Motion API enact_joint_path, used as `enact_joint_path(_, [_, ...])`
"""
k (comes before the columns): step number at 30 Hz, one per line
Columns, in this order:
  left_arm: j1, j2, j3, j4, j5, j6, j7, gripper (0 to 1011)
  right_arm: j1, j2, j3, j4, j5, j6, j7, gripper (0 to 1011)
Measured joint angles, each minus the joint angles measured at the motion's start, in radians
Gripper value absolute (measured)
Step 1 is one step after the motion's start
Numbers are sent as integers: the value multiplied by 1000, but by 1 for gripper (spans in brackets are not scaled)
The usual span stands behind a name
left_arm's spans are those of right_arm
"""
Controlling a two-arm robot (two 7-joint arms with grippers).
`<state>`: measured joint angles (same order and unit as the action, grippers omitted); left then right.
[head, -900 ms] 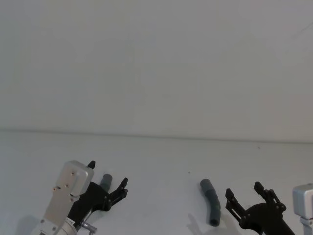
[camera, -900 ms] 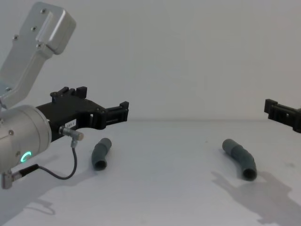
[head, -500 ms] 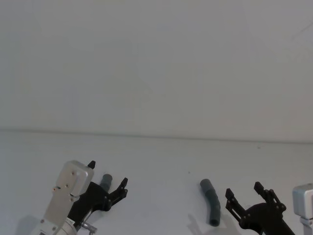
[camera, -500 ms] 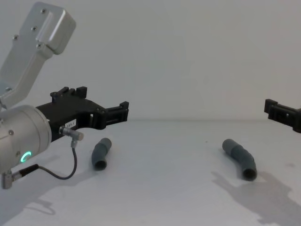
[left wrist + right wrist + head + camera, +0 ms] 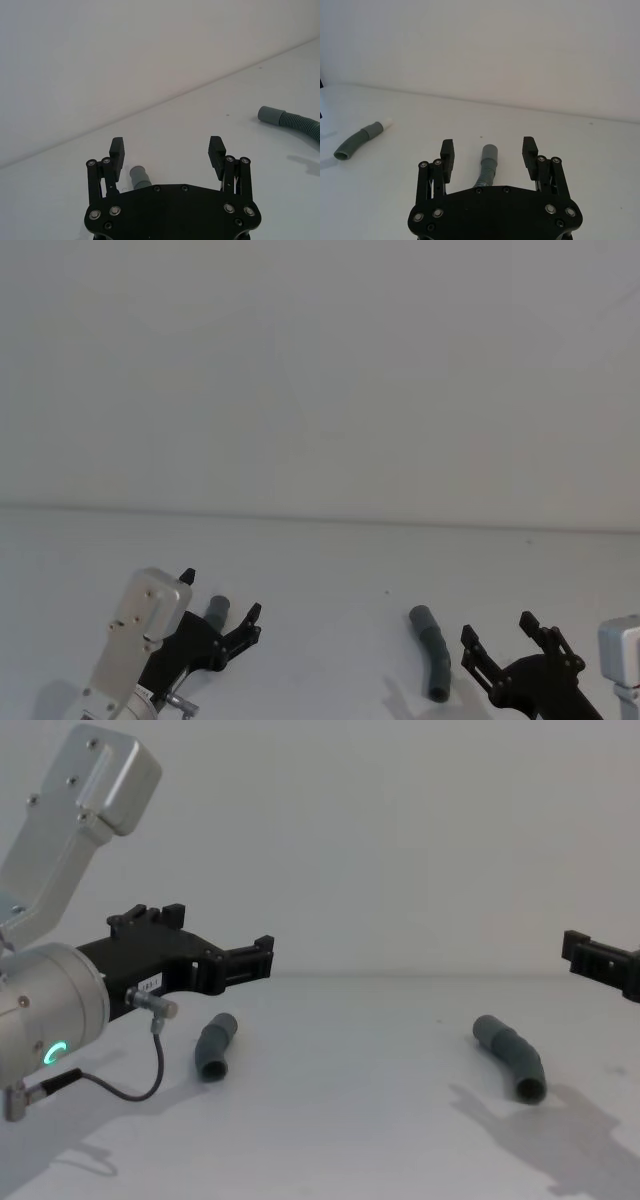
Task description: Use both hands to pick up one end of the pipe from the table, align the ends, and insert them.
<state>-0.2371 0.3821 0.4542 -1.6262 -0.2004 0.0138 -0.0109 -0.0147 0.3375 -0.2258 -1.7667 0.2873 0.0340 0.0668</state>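
Observation:
Two dark grey pipe pieces lie apart on the white table (image 5: 360, 1120). The short piece (image 5: 214, 1046) lies on the left, and its grey tip (image 5: 386, 123) shows in the right wrist view. My left gripper (image 5: 221, 592) hovers over it, open and holding nothing; the piece (image 5: 140, 176) sits just past the left finger. The longer bent piece (image 5: 433, 660) lies on the right with a round open mouth (image 5: 529, 1091) facing me. My right gripper (image 5: 497, 627) hangs open beside it, and in the right wrist view the piece (image 5: 488, 162) lies between the spread fingers of this gripper (image 5: 488, 145).
A bare white wall (image 5: 320, 370) rises behind the table's far edge. A thin black cable (image 5: 140, 1092) loops under my left wrist. The stretch of table (image 5: 330, 640) between the two pieces is bare.

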Motion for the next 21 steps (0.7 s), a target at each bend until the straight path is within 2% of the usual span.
enact_joint_path(21, [0, 0, 0, 0, 0, 0, 0, 1001, 0, 0, 0, 0, 0, 0, 0, 828])
